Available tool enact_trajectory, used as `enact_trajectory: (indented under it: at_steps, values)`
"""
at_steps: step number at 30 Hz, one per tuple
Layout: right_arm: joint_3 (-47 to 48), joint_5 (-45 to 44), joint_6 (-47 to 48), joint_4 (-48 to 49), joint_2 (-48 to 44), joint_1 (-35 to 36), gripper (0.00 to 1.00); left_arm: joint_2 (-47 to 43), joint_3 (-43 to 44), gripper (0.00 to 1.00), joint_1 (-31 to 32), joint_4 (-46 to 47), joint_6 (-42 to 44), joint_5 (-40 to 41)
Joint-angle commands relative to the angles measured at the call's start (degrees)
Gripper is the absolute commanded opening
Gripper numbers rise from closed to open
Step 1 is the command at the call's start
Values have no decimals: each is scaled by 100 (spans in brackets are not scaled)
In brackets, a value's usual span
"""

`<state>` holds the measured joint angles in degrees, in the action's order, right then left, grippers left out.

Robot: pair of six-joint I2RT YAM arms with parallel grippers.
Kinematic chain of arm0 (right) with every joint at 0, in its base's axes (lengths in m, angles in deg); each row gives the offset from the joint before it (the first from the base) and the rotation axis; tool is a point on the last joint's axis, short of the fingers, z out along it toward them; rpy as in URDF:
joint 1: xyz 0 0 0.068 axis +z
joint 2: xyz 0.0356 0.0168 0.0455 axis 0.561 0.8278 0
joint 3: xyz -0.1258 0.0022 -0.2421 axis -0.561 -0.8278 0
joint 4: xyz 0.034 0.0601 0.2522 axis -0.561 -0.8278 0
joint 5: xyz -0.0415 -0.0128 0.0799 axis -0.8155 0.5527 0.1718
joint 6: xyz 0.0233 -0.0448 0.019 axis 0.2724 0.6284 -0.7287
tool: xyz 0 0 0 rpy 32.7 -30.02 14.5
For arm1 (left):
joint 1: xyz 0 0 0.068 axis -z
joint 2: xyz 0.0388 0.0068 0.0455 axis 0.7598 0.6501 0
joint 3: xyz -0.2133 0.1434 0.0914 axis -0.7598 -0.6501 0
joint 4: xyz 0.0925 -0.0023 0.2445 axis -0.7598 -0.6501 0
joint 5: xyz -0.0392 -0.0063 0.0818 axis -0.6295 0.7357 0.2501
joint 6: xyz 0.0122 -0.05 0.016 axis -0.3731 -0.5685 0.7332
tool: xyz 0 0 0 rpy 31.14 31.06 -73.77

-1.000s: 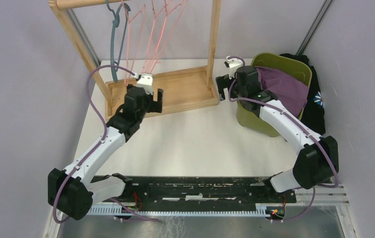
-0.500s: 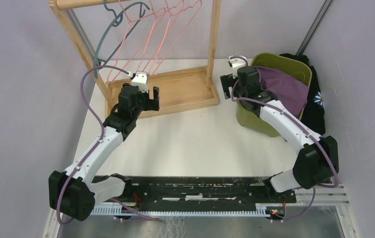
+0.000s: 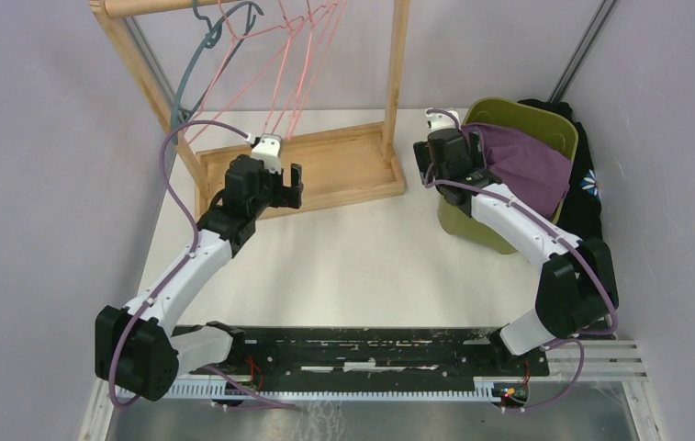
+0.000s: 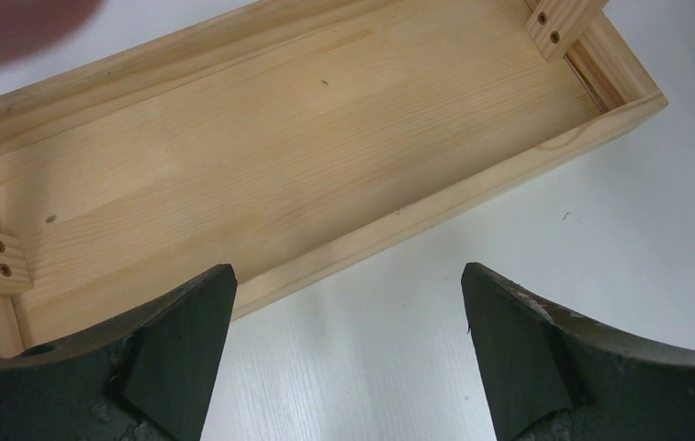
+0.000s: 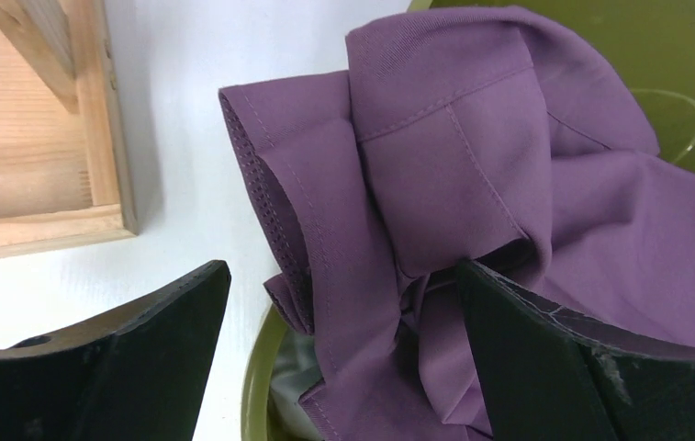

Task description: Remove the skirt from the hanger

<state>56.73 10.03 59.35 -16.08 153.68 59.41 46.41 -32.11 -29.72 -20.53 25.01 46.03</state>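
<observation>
Both grippers: left gripper [image 4: 348, 303] over the wooden rack [image 4: 233, 147] base, right gripper [image 5: 343, 294] by the green bin [image 3: 472, 225] — jaws spread wide, empty.
Skirt [image 5: 472, 165]: purple, heaped in that bin, well apart from the hangers [image 3: 274, 64].
Hangers: bare.
Progress: looks finished — only retreat remains.

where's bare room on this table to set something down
Widest bare patch: the white table between the left arm and right arm, from the wooden rack base to the black rail. The rack base's floor is bare too, under dangling hangers. Crowded at right: green bin with the purple skirt spilling over.
</observation>
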Motion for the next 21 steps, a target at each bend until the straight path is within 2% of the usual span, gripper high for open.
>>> enact_trajectory:
  at_steps: [1, 21]
  values:
    - [322, -425, -19, 67, -9, 47, 100, 4, 164, 99, -14, 283, -197, -179]
    - [434, -422, 31, 73, -308, 98, 100, -36, 170, 100, -13, 225, -208, -300]
